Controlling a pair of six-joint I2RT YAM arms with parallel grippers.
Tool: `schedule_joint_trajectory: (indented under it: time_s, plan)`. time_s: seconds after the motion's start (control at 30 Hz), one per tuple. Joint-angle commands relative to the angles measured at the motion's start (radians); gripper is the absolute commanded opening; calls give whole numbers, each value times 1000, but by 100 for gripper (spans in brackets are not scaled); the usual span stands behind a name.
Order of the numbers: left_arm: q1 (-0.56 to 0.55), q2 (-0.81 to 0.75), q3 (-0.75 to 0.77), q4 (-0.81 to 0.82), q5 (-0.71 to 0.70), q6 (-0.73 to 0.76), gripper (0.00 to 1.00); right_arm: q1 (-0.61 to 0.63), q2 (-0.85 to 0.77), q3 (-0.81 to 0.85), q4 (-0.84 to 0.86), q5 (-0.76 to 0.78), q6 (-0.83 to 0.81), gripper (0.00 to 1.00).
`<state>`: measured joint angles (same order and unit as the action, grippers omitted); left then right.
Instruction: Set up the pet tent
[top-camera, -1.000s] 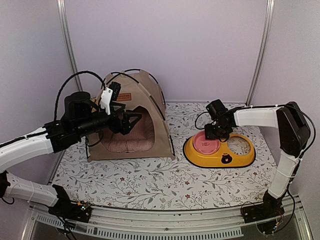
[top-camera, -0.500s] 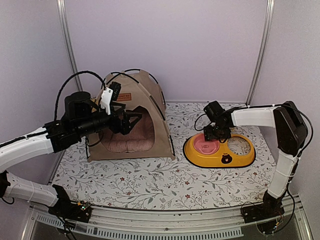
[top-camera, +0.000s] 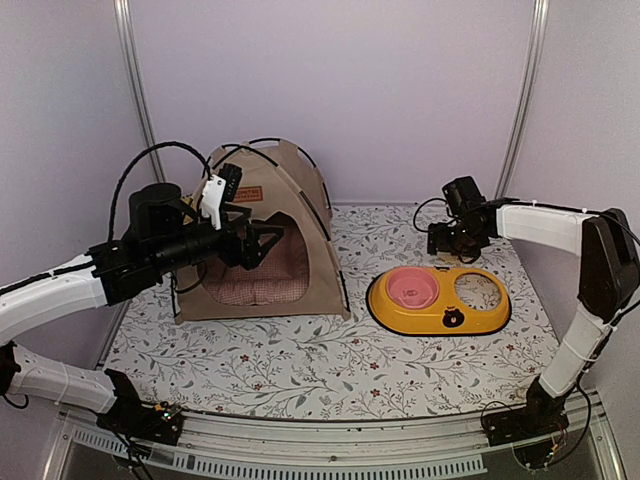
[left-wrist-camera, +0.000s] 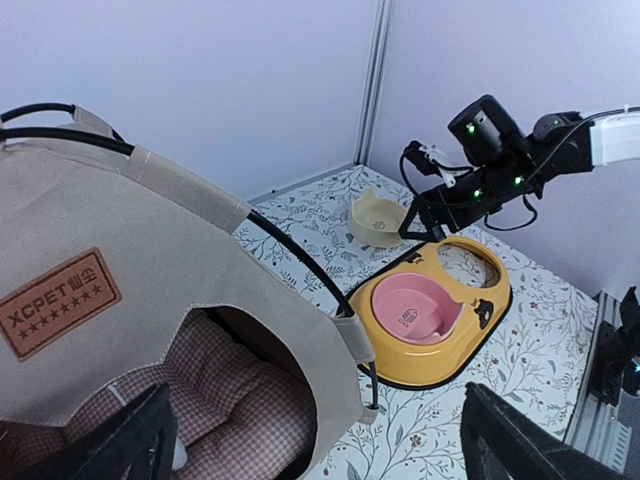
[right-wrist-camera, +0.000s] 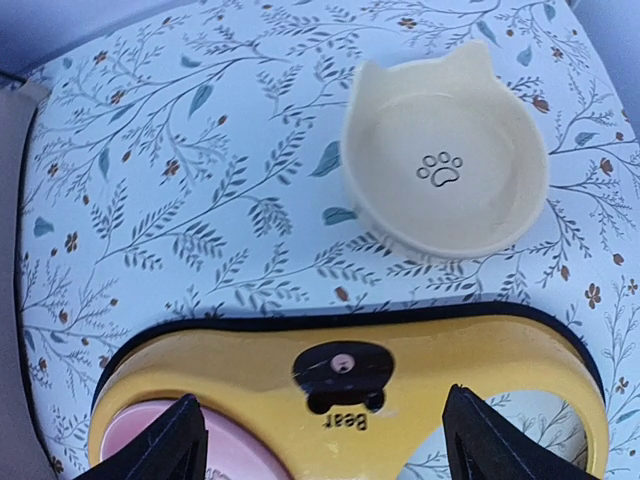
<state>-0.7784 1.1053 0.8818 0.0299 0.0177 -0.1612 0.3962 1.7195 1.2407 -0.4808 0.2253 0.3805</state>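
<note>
A flowered cloth (top-camera: 300, 370) covers the table. At its far left, near the back wall, stands the pet tent (top-camera: 288, 175). It is upright, its beige fabric stretched over thin black poles (left-wrist-camera: 300, 255) that arch over the top, and its doorway faces the near side.

The left arm (top-camera: 60, 290) reaches in from the left at doorway height. The left gripper (top-camera: 262, 245) hangs just in front of the opening with its jaws spread wide and nothing between them. In the left wrist view the two fingers (left-wrist-camera: 130, 445) sit at the bottom corners. The tent's front panel fills the left half of that view, but no finger touches the fabric or a pole.

The right arm (top-camera: 545, 225) stretches across the far right of the table, well apart from the tent. The right gripper (top-camera: 447, 243) hovers above the far rim of a yellow feeder tray (top-camera: 440, 318), jaws parted and empty.

The tray lies to the right of the tent, with a gap of cloth between them. A pink bowl (top-camera: 410, 288) sits in its left hole, and the right hole (top-camera: 478, 292) shows the cloth through it.

A pink checked cushion (left-wrist-camera: 240, 400) lies inside the tent. A cream bowl (right-wrist-camera: 445, 160) with cat ears and a paw print stands on the cloth just beyond the tray.

A small brown label patch (left-wrist-camera: 58, 303) is on the tent's front above the doorway.
</note>
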Motion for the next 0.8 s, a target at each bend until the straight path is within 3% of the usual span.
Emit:
schedule_joint_trajectory:
  time_s: [0.0, 0.27, 0.77]
  plan:
    - [-16, -27, 16, -9, 2, 5, 99, -103, -6, 12, 43, -32, -16, 83]
    - [-16, -57, 10, -32, -9, 3, 99, -245, 56, 38, 101, -39, -33, 82]
    - [-17, -92, -58, -33, -35, -39, 99, -345, 321, 186, 127, -151, -33, 63]
